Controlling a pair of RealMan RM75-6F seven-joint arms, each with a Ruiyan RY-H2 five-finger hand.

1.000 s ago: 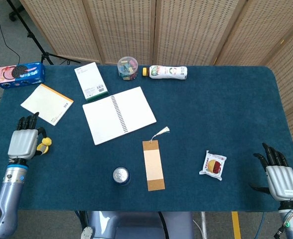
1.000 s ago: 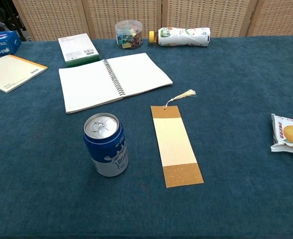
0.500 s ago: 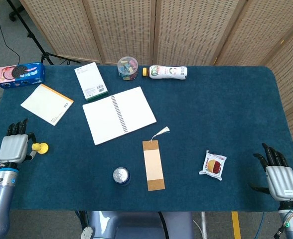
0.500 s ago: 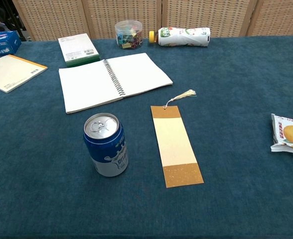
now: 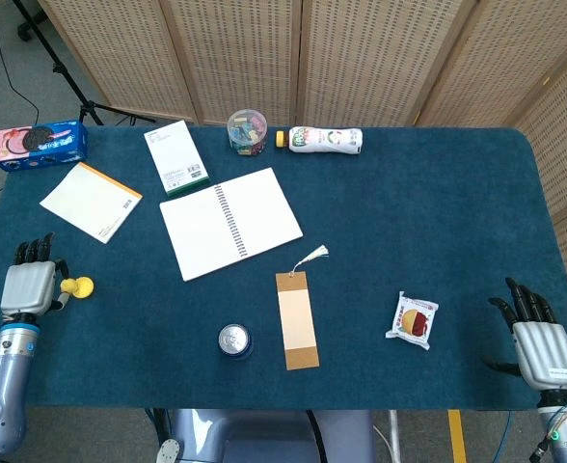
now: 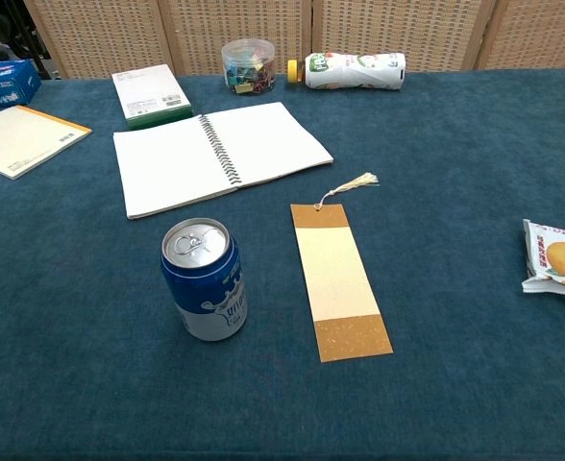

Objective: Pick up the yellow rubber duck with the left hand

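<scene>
Fingers of left hand (image 5: 28, 287) grasping yellow rubber duck (image 5: 75, 285) (right hand (image 5: 544, 349) released).

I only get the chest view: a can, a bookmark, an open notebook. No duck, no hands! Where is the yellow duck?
Observer: The head view shows the yellow rubber duck near the left edge of the table, on the robot's side of the loose notepad.
Visitor: Is a hand near it?
Observer: Yes, the left hand is right beside it, on the edge side. I cannot tell whether its fingers grip the duck.
Visitor: And the other hand?
Observer: The right hand is at the opposite front corner, beyond the snack packet, fingers apart and holding nothing.
</scene>
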